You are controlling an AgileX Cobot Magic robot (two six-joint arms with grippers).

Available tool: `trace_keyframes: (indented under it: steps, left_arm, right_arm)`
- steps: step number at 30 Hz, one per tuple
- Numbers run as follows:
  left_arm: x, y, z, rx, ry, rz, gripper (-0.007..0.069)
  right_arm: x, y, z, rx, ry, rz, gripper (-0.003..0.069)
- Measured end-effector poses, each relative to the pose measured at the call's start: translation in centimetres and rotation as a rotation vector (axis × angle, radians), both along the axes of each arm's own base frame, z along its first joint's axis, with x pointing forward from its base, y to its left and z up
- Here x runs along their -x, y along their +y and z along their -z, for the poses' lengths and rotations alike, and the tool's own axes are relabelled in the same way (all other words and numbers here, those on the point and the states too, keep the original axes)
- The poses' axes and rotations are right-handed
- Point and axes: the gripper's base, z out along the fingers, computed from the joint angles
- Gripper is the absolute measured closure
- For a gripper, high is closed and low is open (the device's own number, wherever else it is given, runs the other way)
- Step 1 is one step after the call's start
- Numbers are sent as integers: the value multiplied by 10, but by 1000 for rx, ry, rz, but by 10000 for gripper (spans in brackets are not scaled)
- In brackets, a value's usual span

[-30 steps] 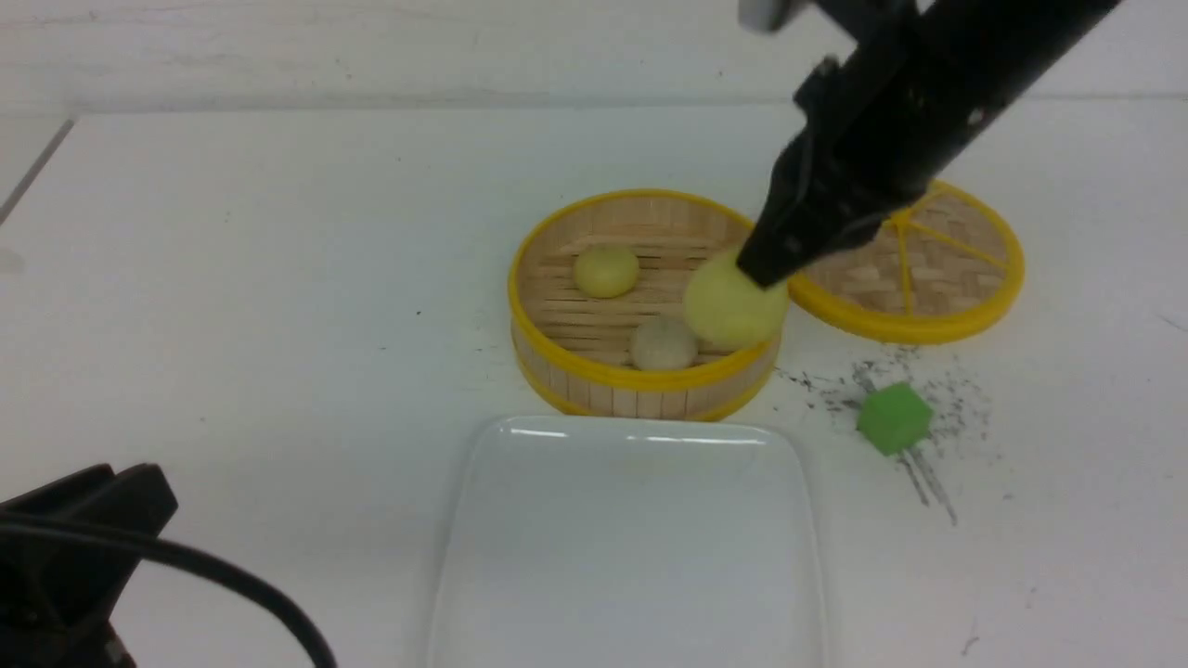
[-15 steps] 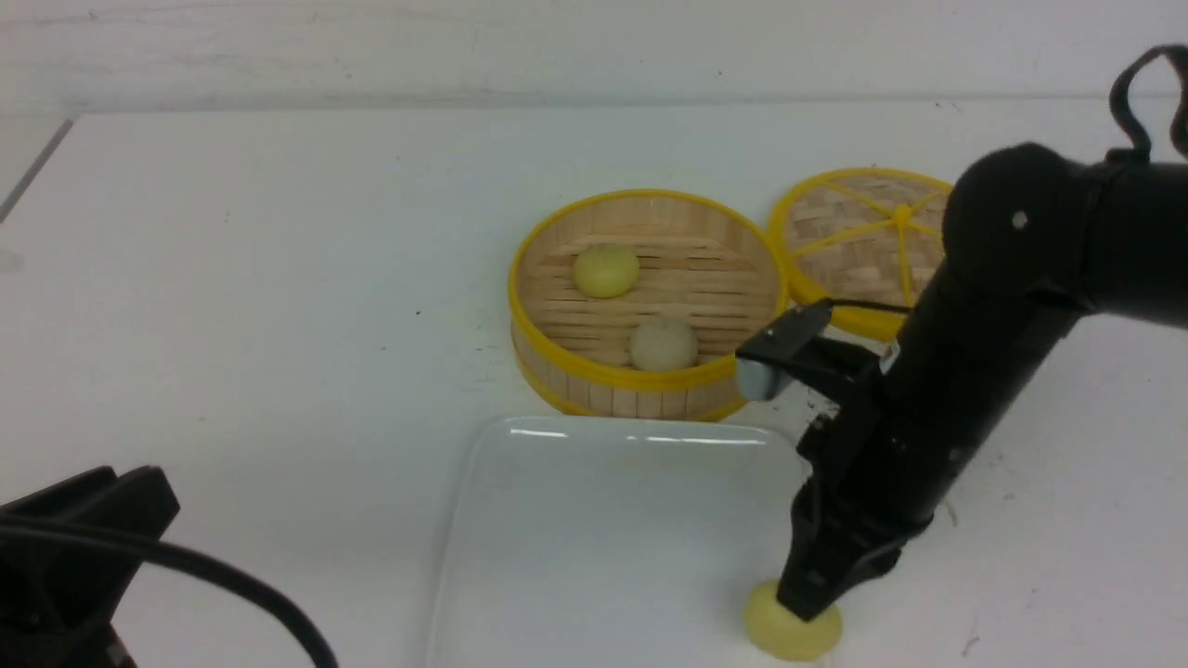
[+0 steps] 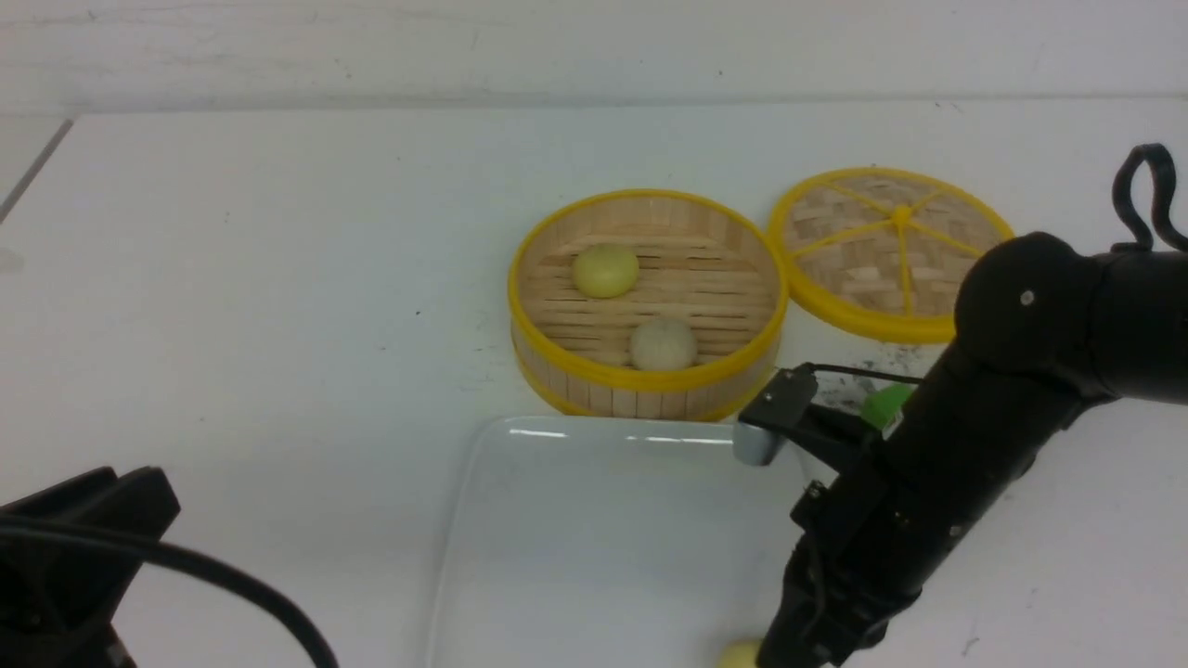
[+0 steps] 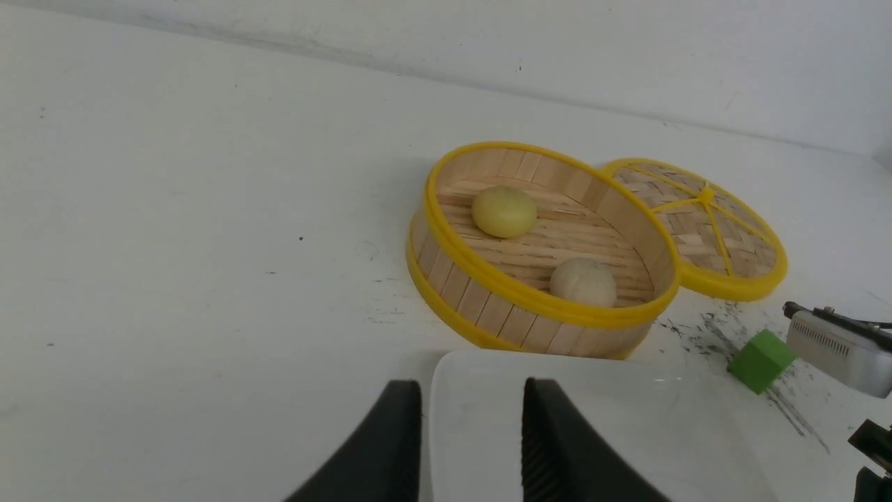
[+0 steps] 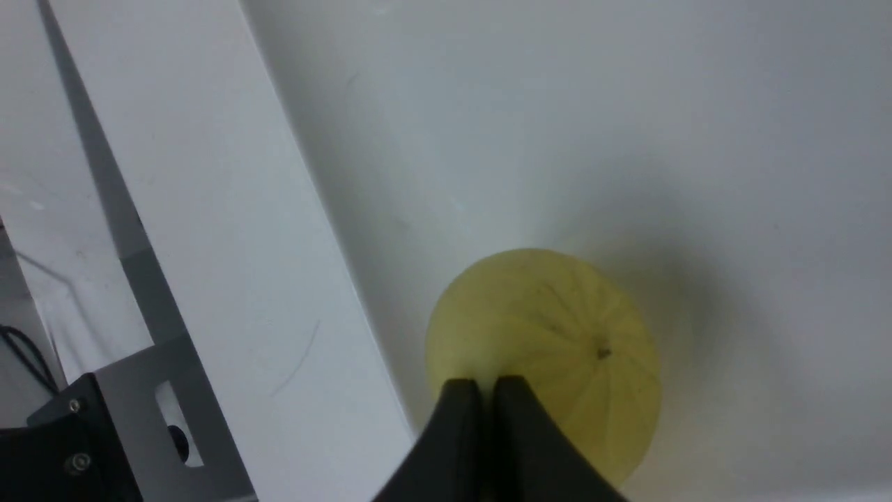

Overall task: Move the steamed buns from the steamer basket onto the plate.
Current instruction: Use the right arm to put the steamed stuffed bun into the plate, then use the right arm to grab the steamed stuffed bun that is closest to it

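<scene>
Right wrist view, right gripper (image 5: 486,383) pinched tight on pale yellow bun (image 5: 557,335) resting on white plate (image 5: 557,104), left gripper (image 4: 470,390) parted, empty.

Table: white matt tabletop (image 3: 232,278), lightly scuffed, running back to a pale wall.
Basket: round deep bamboo steamer basket with yellow rims (image 3: 640,399), upright near the middle of the tabletop.
Lid: flat round woven bamboo disc with yellow rim and spokes (image 3: 891,250), lying just right of the basket; whether the rims touch cannot be told.
Plate: large glossy white rectangular plate with rounded corners (image 3: 603,538), just in front of the basket.
Cube: small green cube (image 4: 761,351), right of the plate, apart from it.
Marks: dark grey smudges and streaks (image 4: 704,328) around the cube.
</scene>
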Motion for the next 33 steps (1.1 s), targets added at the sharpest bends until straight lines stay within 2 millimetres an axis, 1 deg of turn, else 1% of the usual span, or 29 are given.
trace_keyframes:
  steps: [2,5,6,7,9,12,13,14,15,17,19,20,24,25,26,27,30,31,33]
  left_arm:
    - [0,0,0,0,2,2,384]
    - [0,0,0,0,3,3,384]
    - [0,0,0,0,3,3,384]
    - [0,0,0,0,6,5,384]
    - [0,-1,1,-1,8,7,384]
    - [0,-1,1,-1,8,8,384]
    - [0,-1,1,-1,8,8,384]
    - [1,-1,1,2,10,10,384]
    - [1,-1,1,3,10,10,384]
    - [0,-2,1,10,18,17,384]
    - [-1,-2,2,15,35,24,384]
    - [-3,-2,3,16,50,26,384]
    - [-8,-3,6,24,91,36,384]
    - [-9,-3,7,28,99,40,384]
    - [-9,-3,7,29,100,40,384]
    - [-10,-3,7,38,109,44,384]
    - [-11,-3,7,32,108,49,384]
    - [-11,-4,7,26,103,54,384]
    - [-11,-4,7,19,96,60,384]
  right_arm:
    - [0,0,0,0,-3,-3,598]
    - [-1,0,0,-1,-13,-3,486]
    - [-1,0,0,-1,-14,-3,463]
    - [-1,0,0,-2,-16,-4,380]
    - [-1,0,-1,-3,-19,-6,258]
    - [-3,1,-5,-13,-42,-13,118]
    - [-3,1,-5,-14,-42,-14,111]
    - [-9,4,-12,-31,-79,-18,69]
    - [-12,6,-16,-40,-94,-20,62]
    - [-26,14,-37,-87,-165,-13,60]
    - [-34,20,-57,-131,-214,-21,78]
    - [-41,24,-76,-163,-255,-36,97]
    - [-49,30,-123,-210,-349,-112,175]
    - [-51,30,-131,-208,-374,-126,196]
    - [-52,30,-135,-206,-388,-132,204]
    - [-56,29,-150,-188,-459,-150,242]
    - [-61,27,-165,-155,-544,-150,281]
    - [-64,26,-168,-147,-566,-123,293]
    - [-67,26,-169,-140,-580,-96,298]
